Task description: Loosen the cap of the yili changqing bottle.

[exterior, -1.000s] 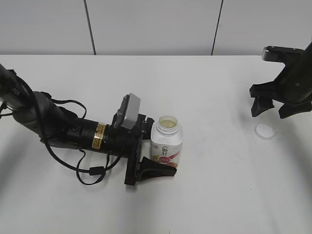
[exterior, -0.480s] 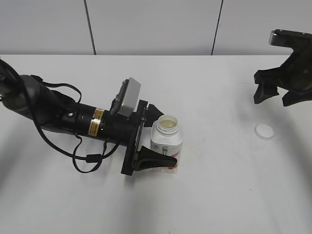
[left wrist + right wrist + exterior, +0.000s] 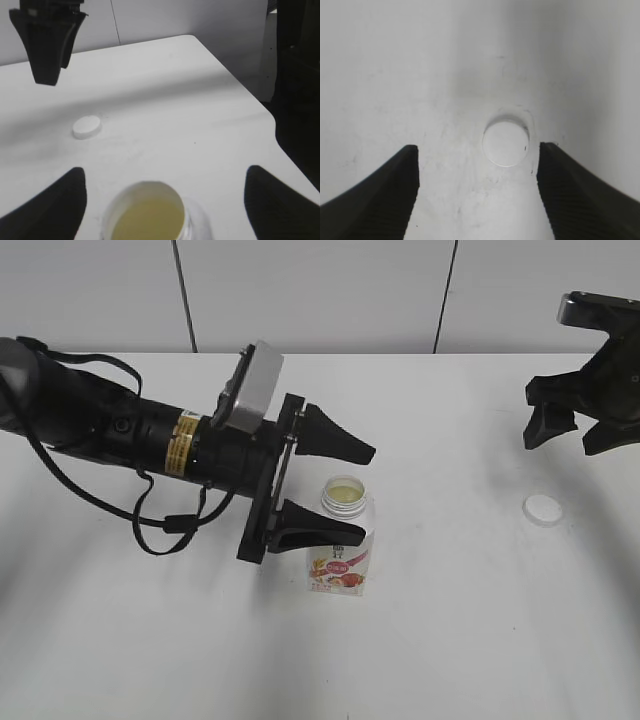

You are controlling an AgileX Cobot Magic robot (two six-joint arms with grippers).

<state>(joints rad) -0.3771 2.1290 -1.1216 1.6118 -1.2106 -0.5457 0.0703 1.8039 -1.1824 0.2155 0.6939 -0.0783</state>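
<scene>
The yili changqing bottle stands upright on the white table with its neck uncovered; pale yellow liquid shows inside in the left wrist view. The white cap lies flat on the table at the right, apart from the bottle; it also shows in the left wrist view and the right wrist view. My left gripper is open, raised above the bottle's neck, touching nothing. My right gripper is open and empty, hovering above the cap.
The white table ends at a grey panelled wall behind. In the left wrist view the table's corner and edge show, with a dark floor area beyond. A black cable loops hang under the left arm.
My left gripper has lifted, still wide open, above the bottle. The right gripper has risen slightly. The bottle and cap have stayed in place.
</scene>
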